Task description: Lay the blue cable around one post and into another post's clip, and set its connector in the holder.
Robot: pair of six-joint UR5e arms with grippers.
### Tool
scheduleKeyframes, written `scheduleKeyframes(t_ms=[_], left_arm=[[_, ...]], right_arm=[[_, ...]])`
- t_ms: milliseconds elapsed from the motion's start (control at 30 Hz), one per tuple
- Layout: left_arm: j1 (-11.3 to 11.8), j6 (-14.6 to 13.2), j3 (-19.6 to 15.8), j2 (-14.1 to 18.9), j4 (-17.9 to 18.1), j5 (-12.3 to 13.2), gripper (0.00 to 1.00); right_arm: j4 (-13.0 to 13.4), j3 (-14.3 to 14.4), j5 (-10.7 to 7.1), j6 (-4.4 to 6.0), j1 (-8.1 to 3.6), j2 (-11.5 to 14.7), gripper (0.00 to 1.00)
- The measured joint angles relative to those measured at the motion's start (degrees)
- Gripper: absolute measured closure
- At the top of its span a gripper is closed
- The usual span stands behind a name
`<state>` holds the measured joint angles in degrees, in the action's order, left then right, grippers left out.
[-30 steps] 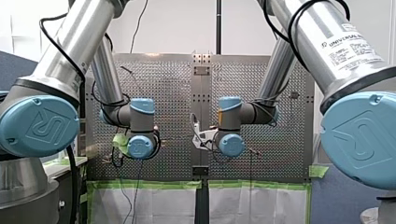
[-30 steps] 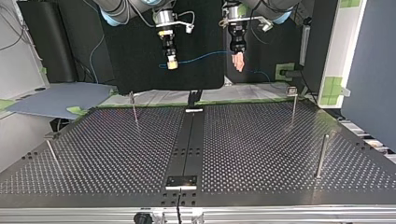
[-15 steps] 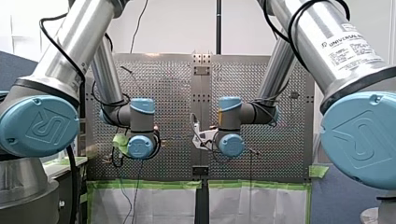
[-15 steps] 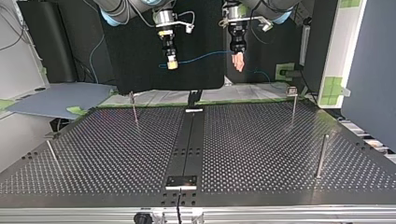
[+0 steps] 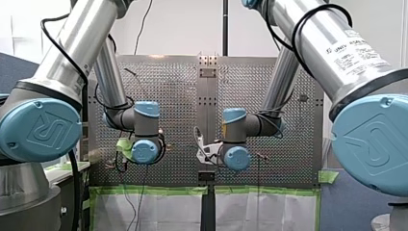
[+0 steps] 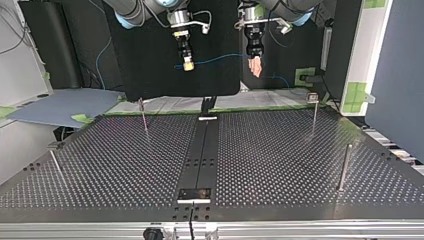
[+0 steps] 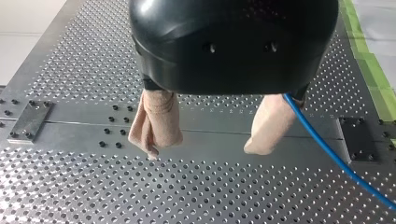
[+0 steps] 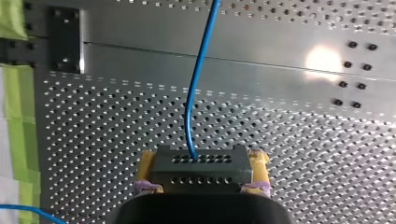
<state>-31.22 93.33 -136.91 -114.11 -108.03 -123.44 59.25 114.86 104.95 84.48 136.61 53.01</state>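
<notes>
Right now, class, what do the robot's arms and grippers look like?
Both my left arm and my right arm are silver tubes with light blue joint caps bearing a logo; black cables loop around them. My right arm carries a Universal Robots label. My left gripper has a rounded black housing and beige pads; my right gripper has yellow pads.
</notes>
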Motion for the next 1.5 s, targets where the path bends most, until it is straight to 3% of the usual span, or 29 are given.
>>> scheduleKeyframes(t_ms=[367,800,1233,1333,1500], left_arm=[[-0.08,-0.12,-0.13,-0.14,-0.12,-0.13,0.0],[-0.35,-1.74,-3.56,-2.96,-5.15,-1.83,0.0],[-0.43,-1.68,-3.52,-3.07,-5.46,-1.78,0.0],[-0.62,-1.12,-2.82,-2.75,-6.15,-1.48,0.0],[-0.82,-0.07,-1.94,-0.81,-8.31,-1.16,0.0]], right_arm=[[0.0,-0.01,0.0,0.0,0.01,-0.48,1.0],[-0.01,-0.01,0.0,0.0,0.01,-0.49,1.0],[-0.01,-0.01,0.0,0.01,0.02,-0.48,1.0],[-0.49,0.13,0.49,0.47,0.51,-0.02,1.0],[-2.5,-0.42,2.49,2.48,1.58,2.0,1.0]])
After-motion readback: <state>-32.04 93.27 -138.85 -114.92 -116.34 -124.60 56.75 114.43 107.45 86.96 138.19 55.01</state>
